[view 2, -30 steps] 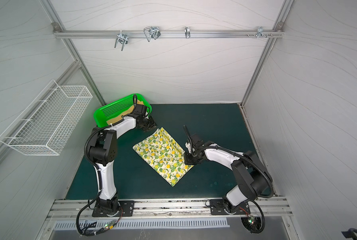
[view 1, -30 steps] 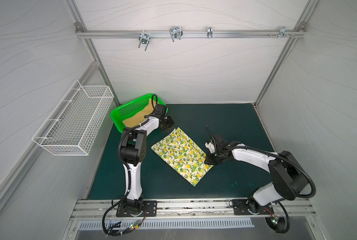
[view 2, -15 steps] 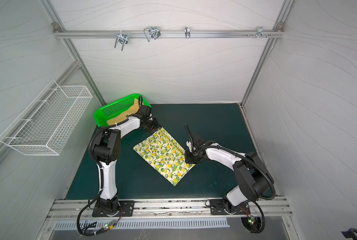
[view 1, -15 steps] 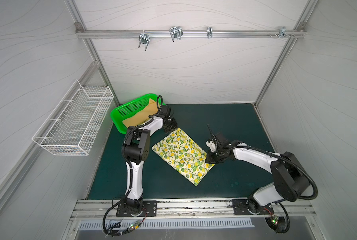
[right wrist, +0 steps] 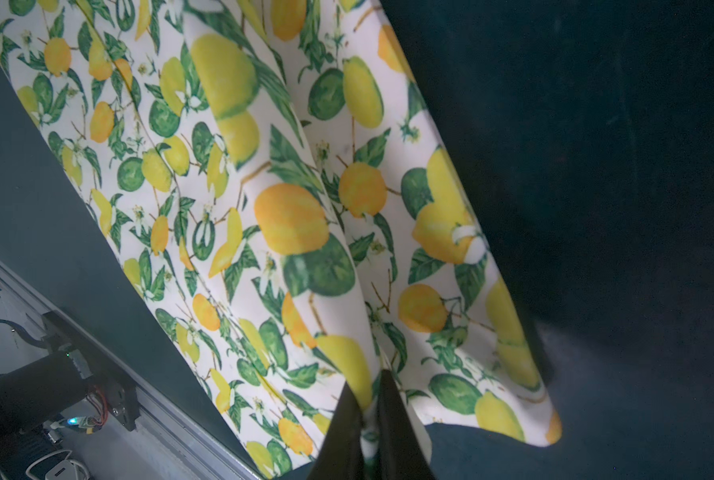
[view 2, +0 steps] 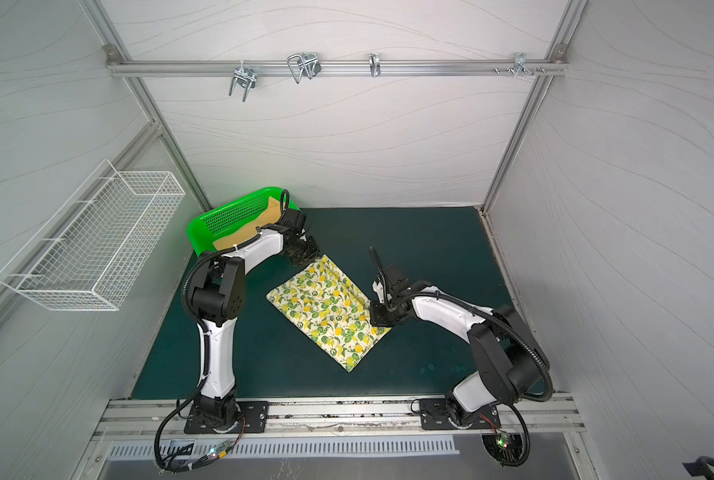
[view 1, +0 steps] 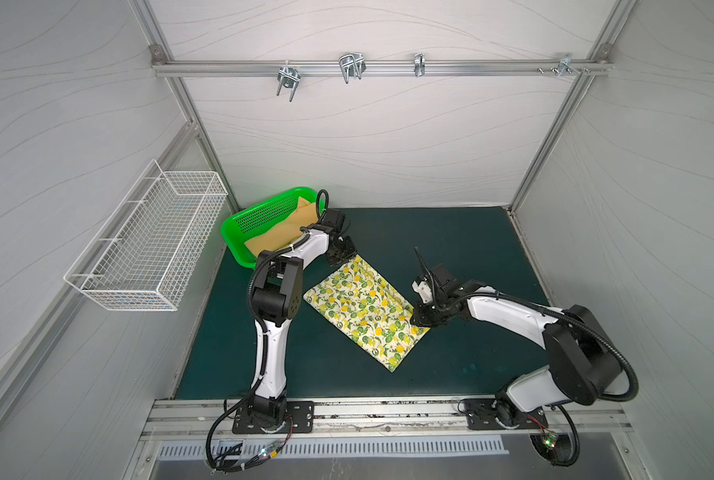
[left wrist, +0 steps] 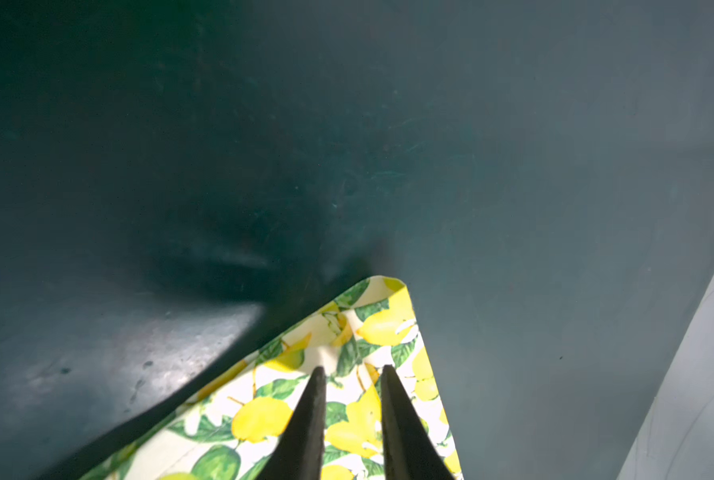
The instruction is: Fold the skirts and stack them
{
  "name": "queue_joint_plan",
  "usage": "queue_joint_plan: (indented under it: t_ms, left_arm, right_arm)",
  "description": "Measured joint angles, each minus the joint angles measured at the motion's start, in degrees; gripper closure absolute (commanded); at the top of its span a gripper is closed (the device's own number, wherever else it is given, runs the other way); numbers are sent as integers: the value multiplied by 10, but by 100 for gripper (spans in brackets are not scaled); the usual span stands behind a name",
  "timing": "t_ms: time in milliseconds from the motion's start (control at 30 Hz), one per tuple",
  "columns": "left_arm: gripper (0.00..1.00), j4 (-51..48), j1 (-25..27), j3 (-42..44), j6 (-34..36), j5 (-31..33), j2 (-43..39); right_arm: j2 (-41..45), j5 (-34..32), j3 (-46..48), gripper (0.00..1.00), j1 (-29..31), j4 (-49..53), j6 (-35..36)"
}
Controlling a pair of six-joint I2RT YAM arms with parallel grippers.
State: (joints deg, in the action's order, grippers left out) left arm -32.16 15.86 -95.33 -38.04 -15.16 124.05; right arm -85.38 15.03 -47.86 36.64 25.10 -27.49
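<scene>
The lemon-print skirt (view 1: 363,309) (view 2: 326,311) lies folded into a slanted rectangle on the dark green mat. The mustard skirt (view 1: 280,235) (view 2: 226,243) lies inside the green basket (view 1: 264,208) (view 2: 230,214). My left gripper (view 1: 341,253) (view 2: 305,254) hangs over the lemon skirt's far corner. In the left wrist view its gripper (left wrist: 352,370) stands narrowly open above the flat print (left wrist: 260,415). My right gripper (view 1: 419,320) (view 2: 378,318) is at the skirt's right edge. The right wrist view shows it (right wrist: 365,380) shut on a raised fold of the lemon cloth (right wrist: 284,220).
A white wire basket (view 1: 152,245) hangs on the left wall. Metal hooks (view 1: 349,68) sit on the overhead rail. The arm bases stand on the aluminium rail (view 1: 388,415) along the mat's front edge. Grey walls close in the mat on three sides.
My left gripper has moved only slightly at the lemon skirt's far corner. The right gripper has kept its hold on the right edge, hardly moving.
</scene>
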Motion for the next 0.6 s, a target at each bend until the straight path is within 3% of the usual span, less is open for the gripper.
queue_joint_plan:
  t_ms: [333, 600]
  left_arm:
    - [77, -33, 6, -26, 13, 8, 32]
    - [100, -54, 14, -44, 25, 15, 36]
  right_arm:
    - [5, 0, 0, 89, 0, 0, 0]
    - [7, 0, 0, 89, 0, 0, 0]
